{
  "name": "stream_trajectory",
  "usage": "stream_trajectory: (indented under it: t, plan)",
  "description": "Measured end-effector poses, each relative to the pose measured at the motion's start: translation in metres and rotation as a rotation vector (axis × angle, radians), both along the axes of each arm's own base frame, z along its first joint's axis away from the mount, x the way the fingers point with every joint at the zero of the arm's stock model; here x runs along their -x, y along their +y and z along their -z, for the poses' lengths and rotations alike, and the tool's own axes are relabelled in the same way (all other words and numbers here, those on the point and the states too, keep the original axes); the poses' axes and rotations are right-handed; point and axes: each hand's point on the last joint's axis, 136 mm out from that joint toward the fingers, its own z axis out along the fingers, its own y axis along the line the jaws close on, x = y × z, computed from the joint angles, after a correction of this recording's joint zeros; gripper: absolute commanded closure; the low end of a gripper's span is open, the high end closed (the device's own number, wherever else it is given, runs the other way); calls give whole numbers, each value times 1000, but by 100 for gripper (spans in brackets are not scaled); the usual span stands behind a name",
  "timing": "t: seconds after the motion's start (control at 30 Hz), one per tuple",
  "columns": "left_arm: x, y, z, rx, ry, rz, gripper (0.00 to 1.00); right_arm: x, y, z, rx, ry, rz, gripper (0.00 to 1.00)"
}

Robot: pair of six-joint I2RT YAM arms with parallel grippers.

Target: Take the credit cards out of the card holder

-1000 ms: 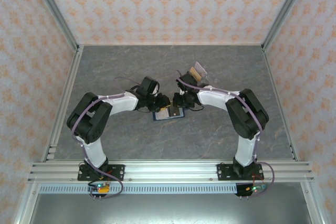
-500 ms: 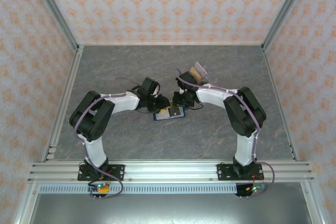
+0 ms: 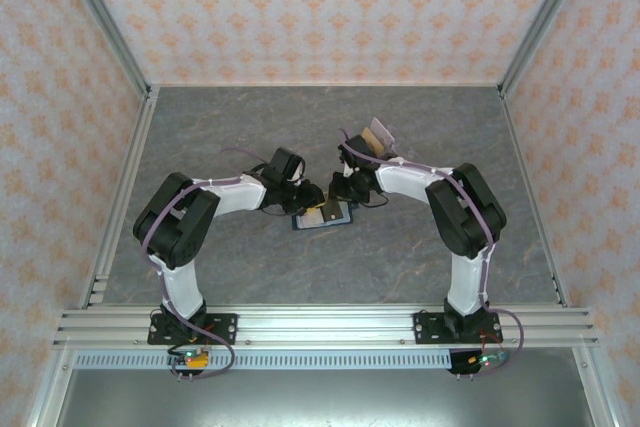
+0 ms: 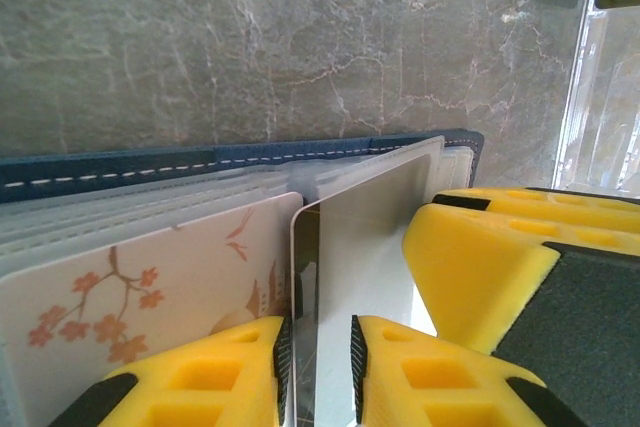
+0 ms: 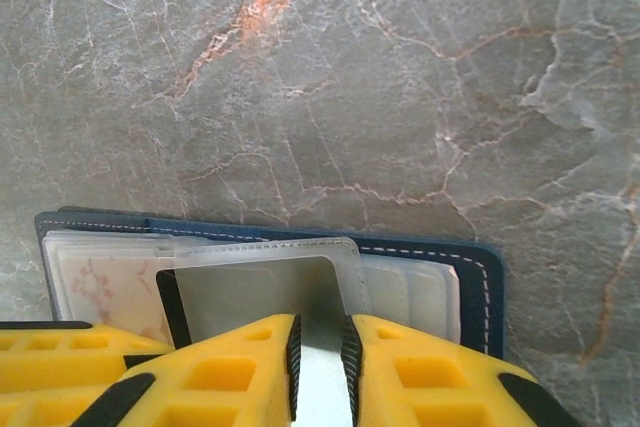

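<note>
Jaws nearly together, grasp unclear, the left gripper [image 4: 318, 342] seems to steady the open card holder [image 3: 322, 217], midway between the table's [image 3: 220, 127] side edges; the right gripper [image 5: 320, 342] is closing on a grey card [image 5: 265, 287], probably to draw it out.

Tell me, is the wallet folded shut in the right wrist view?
No, the wallet lies open, with a blossom-print card showing inside.

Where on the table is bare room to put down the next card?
Free: the table strip along the back wall, the patch between left arm and left rail, and the space between card holder and front rail. Crowded: the middle, where left gripper and right gripper meet, and the loose cards behind.
</note>
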Motion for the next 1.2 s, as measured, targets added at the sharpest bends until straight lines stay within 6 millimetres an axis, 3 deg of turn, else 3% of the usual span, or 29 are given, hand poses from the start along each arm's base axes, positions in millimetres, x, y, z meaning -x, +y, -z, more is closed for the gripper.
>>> stream_trajectory:
  t: [0.53,0.87,1.2]
  plan:
    - [0,1,2,0,0,0,86,-2,0,1,-1,17,5,80]
    - [-1,0,-10,6,-50,23,88,-4,-1,2,12,20,18,81]
    - [4,4,-7,-3,-48,30,90,-4,-2,3,21,31,27,81]
